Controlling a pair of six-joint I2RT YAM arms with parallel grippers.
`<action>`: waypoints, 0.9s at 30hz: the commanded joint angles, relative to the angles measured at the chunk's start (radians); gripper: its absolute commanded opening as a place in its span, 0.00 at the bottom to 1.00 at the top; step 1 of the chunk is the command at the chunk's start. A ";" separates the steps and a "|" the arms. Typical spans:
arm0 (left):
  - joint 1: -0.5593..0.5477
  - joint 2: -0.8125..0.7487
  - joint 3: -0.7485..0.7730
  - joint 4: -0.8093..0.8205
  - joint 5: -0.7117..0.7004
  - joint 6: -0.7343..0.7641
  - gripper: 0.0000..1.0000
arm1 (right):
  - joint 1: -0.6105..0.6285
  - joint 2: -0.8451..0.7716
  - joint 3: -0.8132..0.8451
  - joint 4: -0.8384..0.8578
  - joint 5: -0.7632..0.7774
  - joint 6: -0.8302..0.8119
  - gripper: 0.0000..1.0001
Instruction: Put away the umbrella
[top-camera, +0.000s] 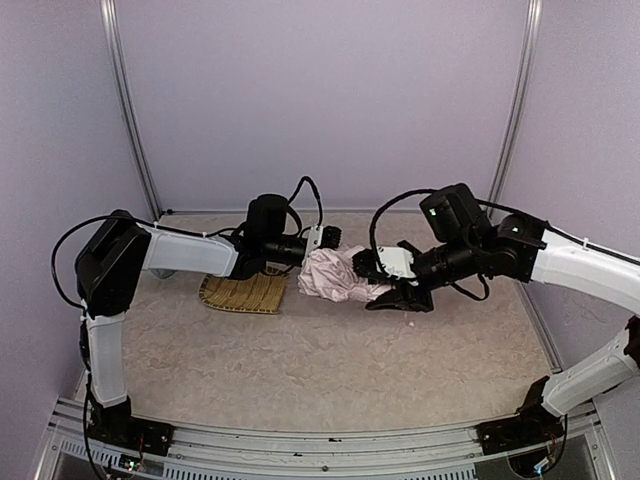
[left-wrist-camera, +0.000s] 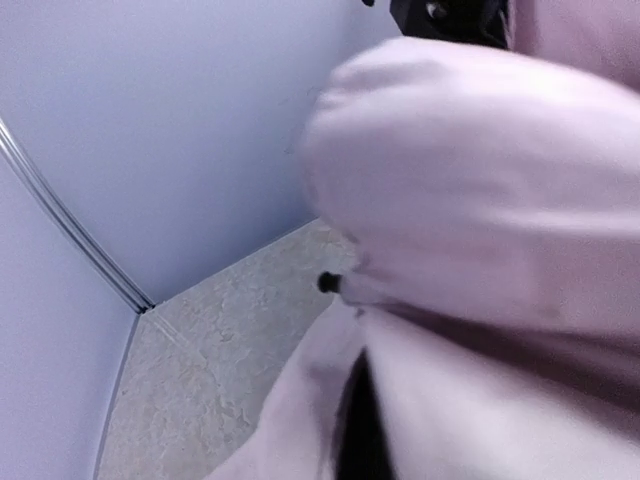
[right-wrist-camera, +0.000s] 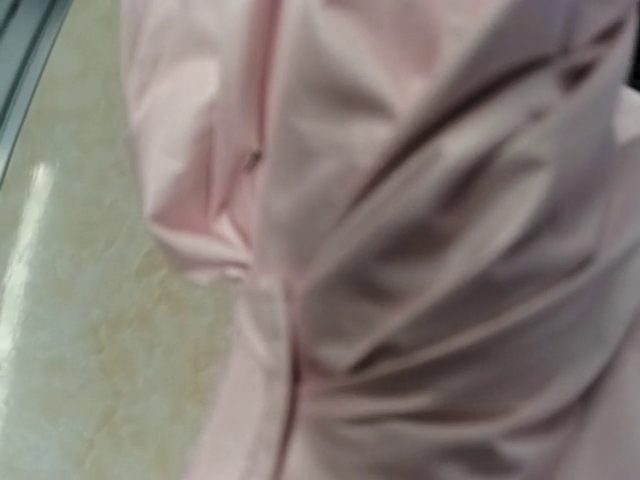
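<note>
Right end effector (top-camera: 378, 268): jaws part-way apart, clasping umbrella (top-camera: 333, 275) at its right end, probably steadying it. Umbrella: frame centre, just right of mat (top-camera: 245, 293); collapsed, crumpled pale pink bundle. Left end effector (top-camera: 326, 238), behind: closed tight, apparently pinching upper fabric to gather it.

Robot lab cell, plain lilac walls (top-camera: 320, 100) on three sides, metal posts (top-camera: 130, 110) in corners, left arm (top-camera: 105, 300) and right arm (top-camera: 590, 270) were bolted by a speckled table (top-camera: 330, 360).

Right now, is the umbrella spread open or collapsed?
Collapsed: the umbrella is a bunched pink bundle of creased fabric, no canopy spread.
</note>
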 joint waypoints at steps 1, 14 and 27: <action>0.073 0.040 0.034 -0.040 -0.221 0.062 0.00 | 0.124 0.067 -0.093 -0.030 -0.195 0.041 0.00; 0.042 -0.161 -0.239 0.218 -0.204 0.063 0.00 | 0.138 0.398 -0.272 0.031 -0.039 0.123 0.00; 0.007 0.067 -0.265 0.457 -0.742 0.134 0.00 | 0.136 0.536 -0.238 -0.066 -0.032 0.180 0.00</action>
